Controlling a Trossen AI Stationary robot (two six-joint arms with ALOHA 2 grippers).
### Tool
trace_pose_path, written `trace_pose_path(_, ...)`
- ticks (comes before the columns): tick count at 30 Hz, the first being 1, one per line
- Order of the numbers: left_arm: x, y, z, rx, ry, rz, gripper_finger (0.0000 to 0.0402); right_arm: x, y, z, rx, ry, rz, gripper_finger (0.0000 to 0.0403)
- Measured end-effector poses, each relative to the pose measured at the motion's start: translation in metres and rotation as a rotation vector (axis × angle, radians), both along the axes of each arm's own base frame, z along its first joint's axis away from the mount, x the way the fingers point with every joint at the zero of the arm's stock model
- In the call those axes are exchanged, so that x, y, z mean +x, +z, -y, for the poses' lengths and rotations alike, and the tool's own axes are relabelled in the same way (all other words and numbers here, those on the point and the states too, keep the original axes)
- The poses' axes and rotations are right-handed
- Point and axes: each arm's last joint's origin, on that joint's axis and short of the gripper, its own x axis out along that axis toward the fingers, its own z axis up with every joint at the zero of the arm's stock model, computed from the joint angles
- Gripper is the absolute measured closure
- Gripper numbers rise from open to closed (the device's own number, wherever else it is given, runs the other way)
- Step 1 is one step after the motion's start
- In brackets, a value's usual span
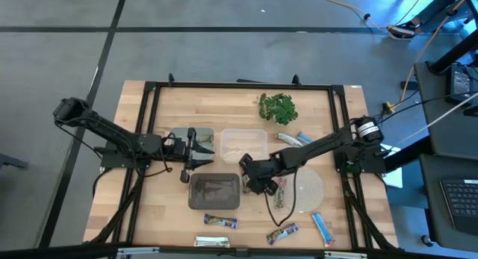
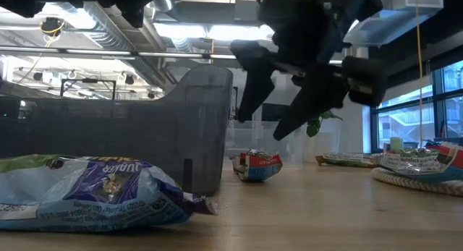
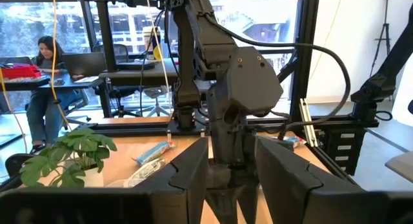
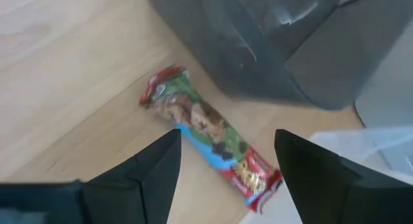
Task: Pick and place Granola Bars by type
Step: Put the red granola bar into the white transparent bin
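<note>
A blue-wrapped granola bar lay closest to the low camera, flat on the desk. Farther in, the right tool hung with its fingers spread wide, released, directly above a green-and-red bar lying just beside the dark grey bin. More bars sat along the desk's near edge and by the woven mat. The bar looked light, its foil slick and crinkly, the contents likely brittle; a gentle pinch across its narrow middle seemed the safest hold. The left tool waited by a clear bin, open and empty.
</note>
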Motion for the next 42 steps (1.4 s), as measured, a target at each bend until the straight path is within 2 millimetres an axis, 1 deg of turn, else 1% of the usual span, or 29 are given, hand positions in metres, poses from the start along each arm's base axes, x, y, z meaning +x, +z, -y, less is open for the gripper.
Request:
trace_pose_path(5,0.0,0.0,0.0,0.001,0.0,0.0,0.0279,0.002,-0.013,-0.001,-0.024,0.024,-0.031,0.0152)
trace_pose_path(8,0.0,0.0,0.0,0.001,0.0,0.0,0.0277,0.005,-0.016,-0.001,-0.025,0.03,-0.017,0.0152)
trace_pose_path(17,0.0,-0.001,0.0,0.004,0.001,-0.007,0.0279,0.007,-0.03,0.001,-0.041,0.034,-0.052,0.0152)
trace_pose_path(23,0.0,-0.001,0.0,0.005,0.002,-0.01,0.0277,0.006,-0.033,0.002,-0.043,0.027,-0.074,0.0152)
trace_pose_path(34,0.0,-0.002,-0.001,0.007,0.04,-0.022,0.0277,0.0,-0.036,0.004,0.031,-0.131,-0.16,0.0153)
trace_pose_path(38,0.0,-0.002,-0.002,0.007,0.055,-0.022,0.0278,0.0,-0.036,0.004,0.054,-0.174,-0.172,0.0171)
trace_pose_path(42,0.0,-0.002,-0.002,0.007,0.054,-0.022,0.028,-0.001,-0.037,0.004,0.052,-0.173,-0.179,0.0213)
